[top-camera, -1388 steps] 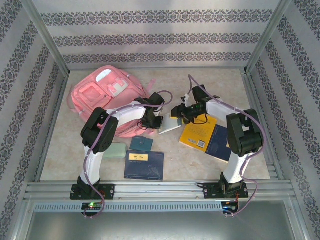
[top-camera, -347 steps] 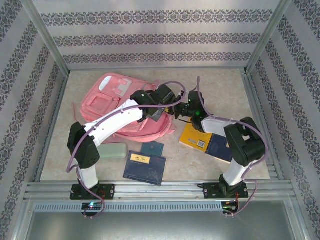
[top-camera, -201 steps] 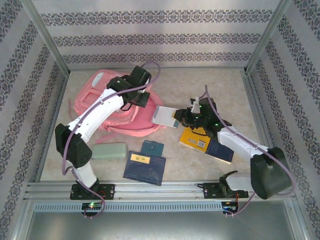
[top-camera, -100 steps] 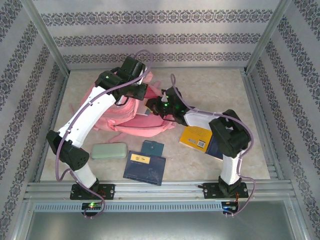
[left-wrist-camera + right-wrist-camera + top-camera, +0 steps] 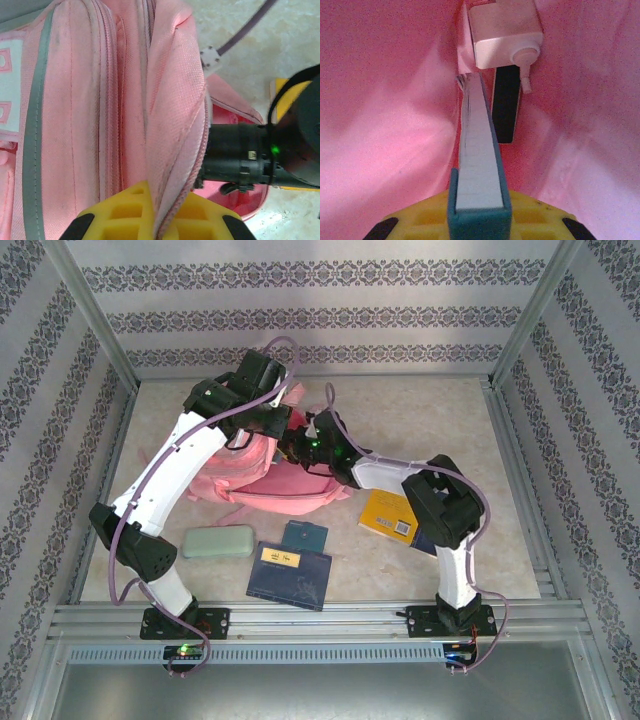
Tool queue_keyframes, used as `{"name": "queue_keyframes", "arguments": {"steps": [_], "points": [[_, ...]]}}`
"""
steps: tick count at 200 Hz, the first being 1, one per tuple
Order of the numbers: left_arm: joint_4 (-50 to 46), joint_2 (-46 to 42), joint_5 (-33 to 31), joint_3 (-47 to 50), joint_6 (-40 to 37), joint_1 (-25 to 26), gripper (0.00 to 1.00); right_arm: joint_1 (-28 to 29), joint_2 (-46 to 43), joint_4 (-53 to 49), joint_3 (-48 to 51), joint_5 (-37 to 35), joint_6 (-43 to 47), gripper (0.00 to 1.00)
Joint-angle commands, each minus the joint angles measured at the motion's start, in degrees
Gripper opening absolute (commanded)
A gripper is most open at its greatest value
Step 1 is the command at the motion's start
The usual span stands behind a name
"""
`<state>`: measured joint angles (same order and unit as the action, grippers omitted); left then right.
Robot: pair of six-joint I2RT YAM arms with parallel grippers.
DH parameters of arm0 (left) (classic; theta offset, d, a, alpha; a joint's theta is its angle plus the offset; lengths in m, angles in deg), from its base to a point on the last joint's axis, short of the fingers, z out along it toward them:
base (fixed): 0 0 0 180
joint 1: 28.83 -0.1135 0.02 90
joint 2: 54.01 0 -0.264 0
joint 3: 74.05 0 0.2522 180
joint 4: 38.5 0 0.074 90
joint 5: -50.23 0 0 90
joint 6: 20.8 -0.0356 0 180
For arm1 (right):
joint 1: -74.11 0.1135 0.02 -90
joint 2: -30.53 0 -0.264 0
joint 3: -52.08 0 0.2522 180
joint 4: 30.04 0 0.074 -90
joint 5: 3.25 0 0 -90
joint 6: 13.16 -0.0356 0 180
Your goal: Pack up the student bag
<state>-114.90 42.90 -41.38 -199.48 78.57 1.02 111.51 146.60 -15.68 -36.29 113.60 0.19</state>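
Observation:
The pink student bag (image 5: pixel 262 472) lies at the back left of the table, its mouth facing right. My left gripper (image 5: pixel 159 220) is shut on the zipped edge of the bag's opening flap (image 5: pixel 175 125) and holds it up. My right gripper (image 5: pixel 479 220) is inside the bag, shut on a teal-covered book (image 5: pixel 477 165) seen edge-on. A white charger (image 5: pixel 505 35) and a black item (image 5: pixel 506 102) lie deeper inside the pink lining. From above, the right arm's wrist (image 5: pixel 318 445) reaches into the opening beside the left gripper (image 5: pixel 272 420).
On the table in front of the bag lie a pale green case (image 5: pixel 218 540), a small teal booklet (image 5: pixel 304 535), a dark blue book with a yellow label (image 5: pixel 290 575) and a yellow book over a navy one (image 5: pixel 395 515). Metal rails run along the table's sides.
The right gripper has carried the teal book into the bag's opening. The left gripper has lifted the bag's flap higher and toward the back.

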Motion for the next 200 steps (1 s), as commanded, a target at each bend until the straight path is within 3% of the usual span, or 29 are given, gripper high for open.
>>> {"name": "queue_keyframes", "arguments": {"steps": [1,12,33,55,72,98,138,153,162,186,200], "points": [[2.7,-2.1,0.5,-2.8,-0.5,-1.0,0.0,2.0,3.8,1.4,-7.7,0.8,-0.6,0.0],[3.0,-2.1,1.0,-2.7,-0.3,-1.1,0.0,2.7,7.0,-1.0,-11.5,-0.3,-1.0,0.01],[3.6,-2.0,1.7,-2.5,0.4,-1.7,0.0,3.6,13.4,-2.9,-17.6,-2.7,-2.8,0.42],[4.0,-1.6,3.6,-2.5,1.2,-3.1,0.0,3.6,16.4,-1.9,-20.4,-4.0,-3.3,0.66],[4.4,-1.1,5.0,-2.1,1.8,-4.2,0.0,3.2,14.5,-1.9,-19.1,-4.1,-0.6,0.74],[5.3,-1.2,5.5,-1.2,1.8,-5.1,0.0,1.8,7.8,-4.4,-13.7,-3.9,6.6,0.77],[8.5,-1.3,7.8,2.5,2.8,-6.5,0.0,-0.5,-4.9,-11.6,-1.8,-4.6,16.2,0.76],[10.3,-1.7,8.9,4.7,3.4,-6.5,0.0,-1.4,-9.7,-16.2,3.1,-4.8,20.4,0.72],[12.4,-2.4,9.4,7.0,3.9,-6.5,0.0,-1.9,-13.5,-18.8,6.6,-5.7,23.5,0.63],[18.9,-4.5,11.1,14.6,5.5,-6.5,0.0,-2.4,-22.8,-25.3,14.6,-5.5,31.8,0.19],[22.6,-5.8,11.9,18.9,6.0,-6.5,0.0,-1.8,-27.9,-29.3,19.2,-5.2,36.2,0.04]]}}
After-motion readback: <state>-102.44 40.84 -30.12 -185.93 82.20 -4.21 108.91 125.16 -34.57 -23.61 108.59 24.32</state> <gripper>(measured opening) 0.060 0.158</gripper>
